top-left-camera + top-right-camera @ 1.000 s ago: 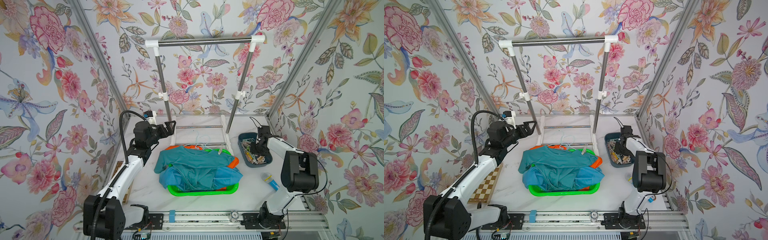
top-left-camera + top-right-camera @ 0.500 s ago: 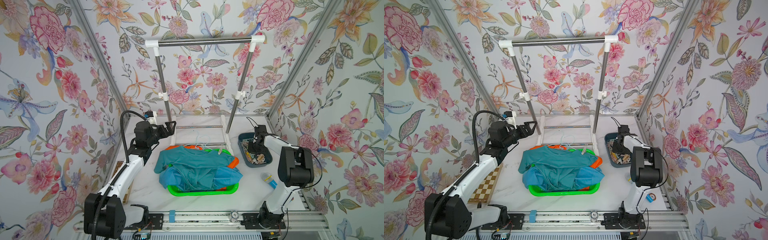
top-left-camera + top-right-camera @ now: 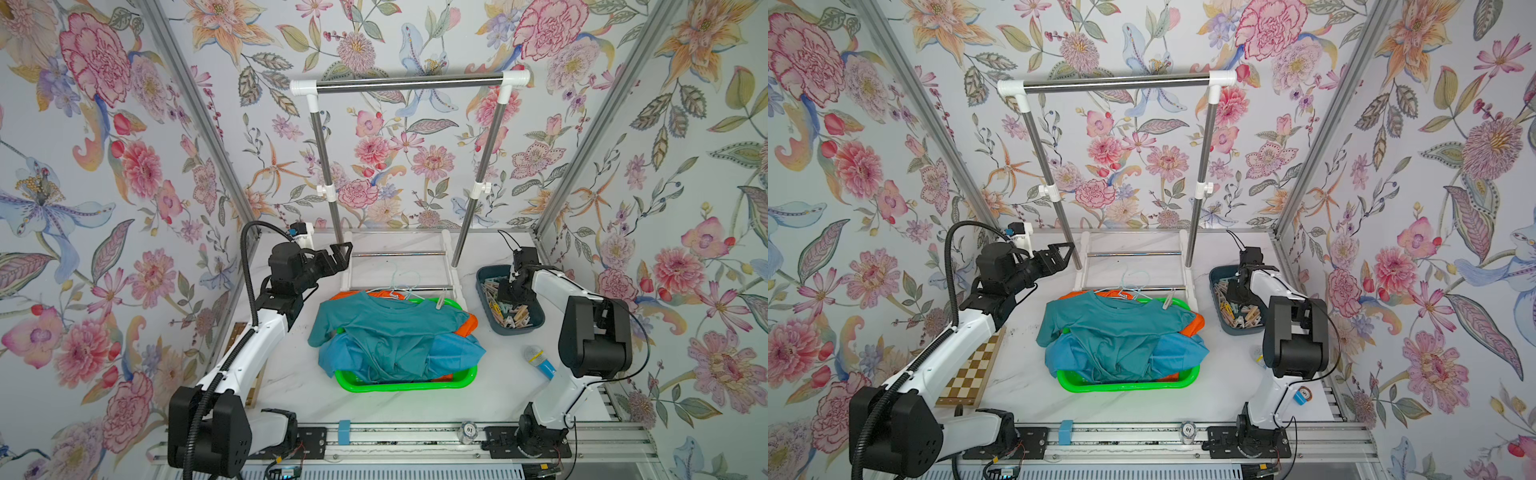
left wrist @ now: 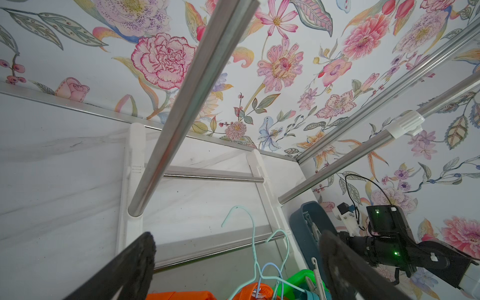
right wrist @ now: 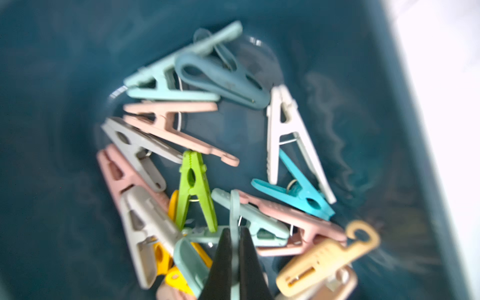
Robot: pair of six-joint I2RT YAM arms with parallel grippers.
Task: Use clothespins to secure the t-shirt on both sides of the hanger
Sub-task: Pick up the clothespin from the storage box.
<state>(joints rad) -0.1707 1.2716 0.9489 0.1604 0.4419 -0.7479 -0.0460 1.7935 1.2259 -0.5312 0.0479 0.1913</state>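
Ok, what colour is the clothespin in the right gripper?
Pale mint green: the clothespin shows best in the right wrist view, pinched by the right gripper.

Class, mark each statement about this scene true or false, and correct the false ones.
1. The right gripper is shut on a pale green clothespin in the blue bin. True.
2. The left gripper holds a hanger. False: it is open and empty, beside the rack's pole.
3. The t-shirt hangs from the top bar. False: it lies on the green basket; nothing hangs on the bar.
4. A whitish clothespin sits at one shoulder of the t-shirt. True.
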